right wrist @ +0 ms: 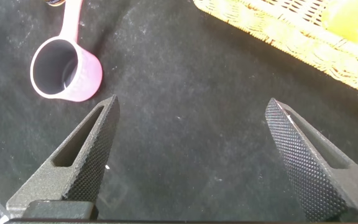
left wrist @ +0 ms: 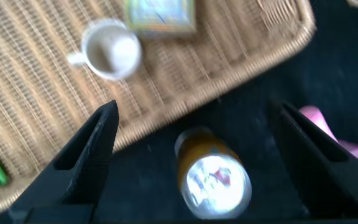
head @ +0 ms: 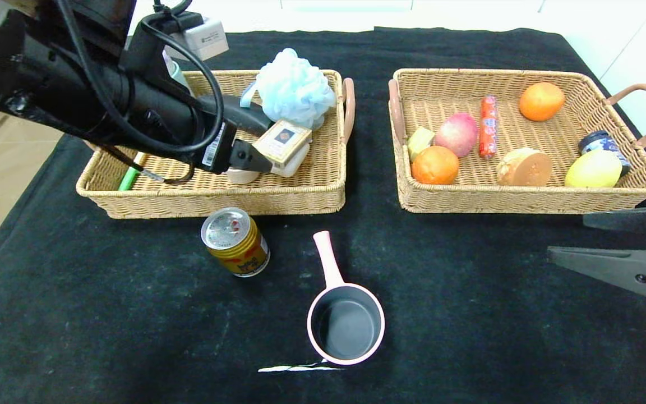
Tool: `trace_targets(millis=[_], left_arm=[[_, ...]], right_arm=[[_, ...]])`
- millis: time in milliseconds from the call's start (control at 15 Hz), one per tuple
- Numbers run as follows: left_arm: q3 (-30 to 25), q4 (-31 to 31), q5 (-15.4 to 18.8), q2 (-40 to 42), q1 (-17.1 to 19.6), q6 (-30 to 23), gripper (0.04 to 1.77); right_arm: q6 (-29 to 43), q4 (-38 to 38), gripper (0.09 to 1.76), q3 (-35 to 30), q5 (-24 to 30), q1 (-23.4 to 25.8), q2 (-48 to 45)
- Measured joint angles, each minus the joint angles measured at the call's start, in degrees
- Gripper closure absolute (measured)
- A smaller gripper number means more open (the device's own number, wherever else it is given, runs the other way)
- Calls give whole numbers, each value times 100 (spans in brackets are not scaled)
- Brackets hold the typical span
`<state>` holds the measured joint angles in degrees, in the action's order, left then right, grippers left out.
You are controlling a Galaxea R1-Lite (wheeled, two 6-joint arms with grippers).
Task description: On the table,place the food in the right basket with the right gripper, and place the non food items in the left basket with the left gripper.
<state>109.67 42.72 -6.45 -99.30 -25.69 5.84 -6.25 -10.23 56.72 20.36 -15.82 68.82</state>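
My left gripper (left wrist: 194,134) hangs over the front edge of the left basket (head: 278,196), woven tan wicker with brown loop handles, and its two black wedge fingers (left wrist: 89,155) stand wide apart with nothing between them. In that basket, just past my fingertips, the flat cream box (head: 282,140) with its dark diamond mark lies tilted beside a white cup (left wrist: 110,50), a fluffy blue bath sponge (head: 294,87) behind it and a green stick (head: 128,179) at the near left corner. Below the basket's front wall, on the fuzzy black cloth of the table (head: 104,325), stands the gold can (head: 235,241), silver top up, right under my open left fingers. Nearer the middle sits the pink saucepan (head: 345,324), smooth, dark grey inside, handle pointing towards the baskets, with a small white tear (head: 298,368) in the cloth just in front. The right basket (head: 525,201) holds two oranges, a reddish fruit, the sausage stick (head: 488,133), the cut brown tuber (head: 524,166) and the lemon (head: 593,169). My right gripper (right wrist: 191,152) hovers low over bare cloth in front of that basket, its knurled fingers (right wrist: 92,155) spread wide, empty, the saucepan well off to its left.
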Motion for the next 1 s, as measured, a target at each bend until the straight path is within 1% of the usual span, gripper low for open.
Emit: trace_targets(millis=[133,267,400,533,800,1000], left_arm=[[-5,524,-83,138,-195,-315,12],[-5,1018,-157,226,-330,-424,11],[-18,1387,-252,261,-378,-524,11],[-55,1456,-294,262,-389,-668,11],[-291,1423,-289,250,-394,-688,10],[-532,1379,-389,178,-394,-744,10]], right_arm=[[-2,0,14,-2,0,-11,0],[-2,0,14,-2,1,-13,0],[-2,-2,14,-5,-2,-16,0],[-2,-7,14,-11,1,-22,0],[-2,-10,14,-13,-2,-38,0],[-2,-7,14,-13,-2,-40,0]])
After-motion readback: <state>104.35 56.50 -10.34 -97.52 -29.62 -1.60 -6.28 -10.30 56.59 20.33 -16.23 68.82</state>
